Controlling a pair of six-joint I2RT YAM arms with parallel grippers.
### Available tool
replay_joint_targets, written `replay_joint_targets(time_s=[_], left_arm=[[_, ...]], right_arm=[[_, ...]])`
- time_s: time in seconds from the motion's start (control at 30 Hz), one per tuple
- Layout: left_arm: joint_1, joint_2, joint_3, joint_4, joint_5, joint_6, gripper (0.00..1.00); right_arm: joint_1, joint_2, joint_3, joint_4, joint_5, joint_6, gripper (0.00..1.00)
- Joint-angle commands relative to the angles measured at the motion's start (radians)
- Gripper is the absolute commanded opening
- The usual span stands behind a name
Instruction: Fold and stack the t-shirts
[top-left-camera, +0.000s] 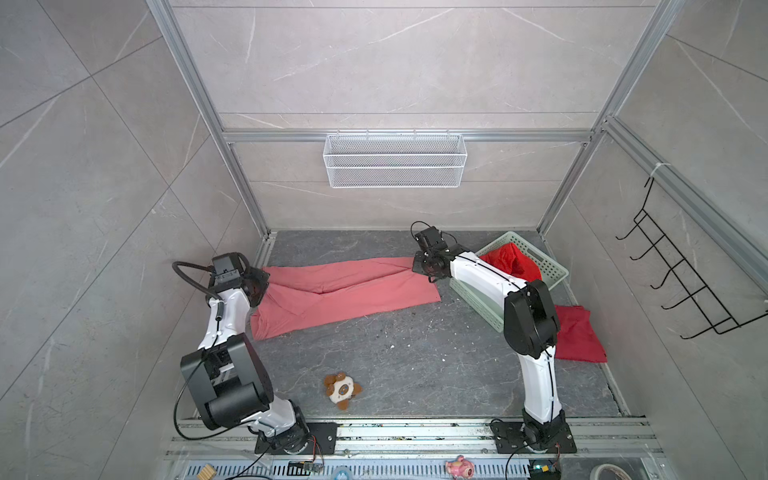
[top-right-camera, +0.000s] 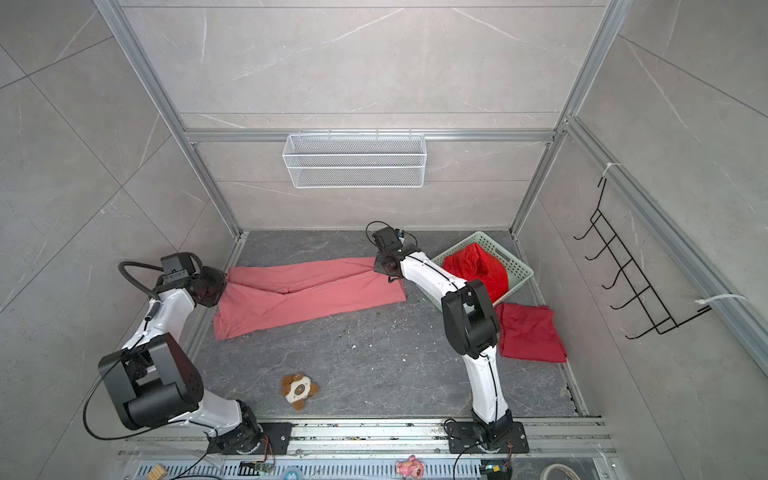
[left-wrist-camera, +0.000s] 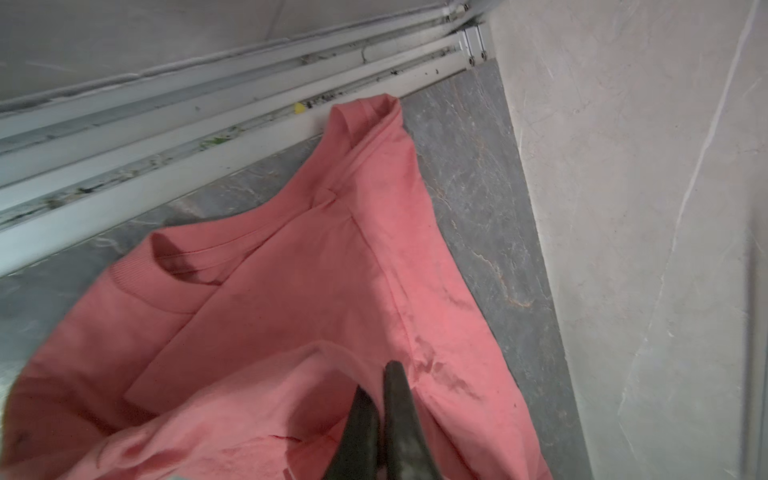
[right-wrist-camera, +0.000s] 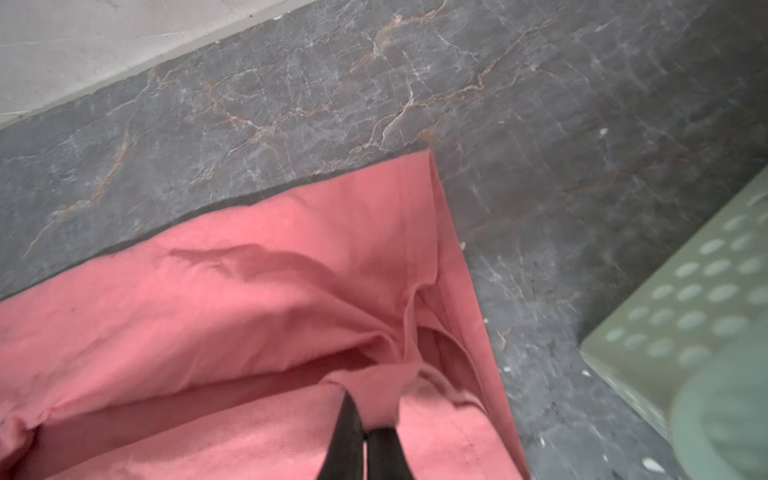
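A salmon-pink t-shirt (top-left-camera: 345, 291) (top-right-camera: 307, 295) lies stretched across the back of the dark floor, folded lengthwise. My left gripper (top-left-camera: 266, 286) (left-wrist-camera: 376, 376) is shut on its collar end, where the ribbed neckline (left-wrist-camera: 174, 266) shows. At the hem end my right gripper (top-left-camera: 415, 266) (right-wrist-camera: 363, 411) is shut on a pinch of the same cloth (right-wrist-camera: 249, 299). A bright scarlet t-shirt (top-left-camera: 513, 262) (top-right-camera: 478, 266) sits bunched in the green basket. A dark crimson t-shirt (top-left-camera: 577, 336) (top-right-camera: 530, 332) lies folded on the floor at the right, partly hidden by my right arm.
The pale green perforated basket (top-left-camera: 544, 266) (right-wrist-camera: 685, 299) stands at the back right, close to my right gripper. A brown-and-white plush toy (top-left-camera: 341, 390) lies near the front. A white wire basket (top-left-camera: 395, 160) and a black hook rack (top-left-camera: 685, 282) hang on the walls. An aluminium rail (left-wrist-camera: 208, 137) borders the floor on the left.
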Motion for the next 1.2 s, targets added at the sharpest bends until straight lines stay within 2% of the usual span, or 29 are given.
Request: replay_joint_targets(time_s=[0.0,0.07,0.13,0.2,0.23,0.37,0.5,0.67,0.93,1.17], left_arm=[[-0.009,0.06,0.081,0.047,0.08,0.049,0.0],[-0.021,0.108,0.12,0.029,0.09,0.065,0.03],[-0.032,0.139,0.151,0.007,0.082,0.079,0.13],[-0.035,0.156,0.165,0.0,0.066,0.077,0.27],[-0.034,0.16,0.175,-0.007,0.052,0.077,0.32],[-0.034,0.151,0.229,-0.05,-0.018,0.092,0.46],[-0.035,0.108,0.249,-0.068,-0.061,0.109,0.48],[-0.058,0.044,0.172,-0.067,-0.054,0.092,0.49],[-0.144,0.013,0.0,0.001,-0.012,0.062,0.49],[-0.18,0.054,-0.114,0.082,0.02,0.03,0.5]], right_arm=[[-0.011,0.049,0.057,-0.065,0.034,-0.005,0.0],[-0.015,0.07,0.075,-0.081,0.038,0.002,0.0],[-0.02,0.096,0.102,-0.102,0.035,0.006,0.03],[-0.024,0.118,0.14,-0.117,0.028,-0.011,0.27],[-0.023,0.116,0.15,-0.109,0.029,-0.021,0.34],[-0.022,0.065,0.161,-0.065,0.067,-0.056,0.51],[-0.02,-0.001,0.158,-0.041,0.076,-0.087,0.5],[0.006,-0.032,0.129,0.051,-0.003,-0.119,0.47],[0.041,0.162,0.308,0.015,-0.046,-0.099,0.38],[0.038,0.262,0.323,-0.039,-0.01,-0.076,0.33]])
